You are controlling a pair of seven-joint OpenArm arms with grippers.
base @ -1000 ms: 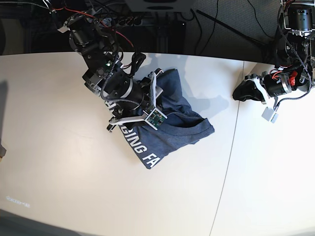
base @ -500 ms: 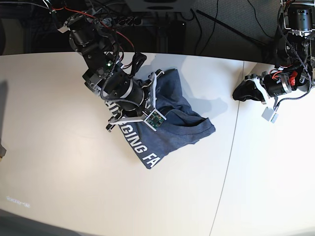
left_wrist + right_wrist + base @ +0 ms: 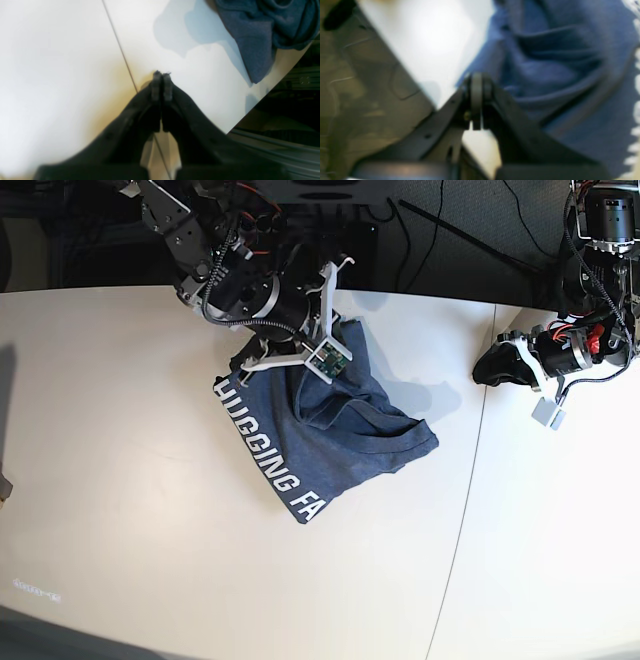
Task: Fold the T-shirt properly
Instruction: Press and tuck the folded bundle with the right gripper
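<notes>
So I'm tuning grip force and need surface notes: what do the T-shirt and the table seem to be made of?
T-shirt: looks like soft knit cotton jersey, heathered blue-grey and matte. It bunches into limp folds, and the white letters look printed on.
Table: seems a hard, smooth white laminate or coated board with a slight sheen. A thin straight seam runs between its panels. The core material cannot be told.

Open table (image 3: pixel 120 510): whole left and lower frame, bare.
Blocked centre: crumpled T-shirt (image 3: pixel 340 430), right arm over its upper edge.
Right edge: left gripper (image 3: pixel 483 367) parked.
</notes>
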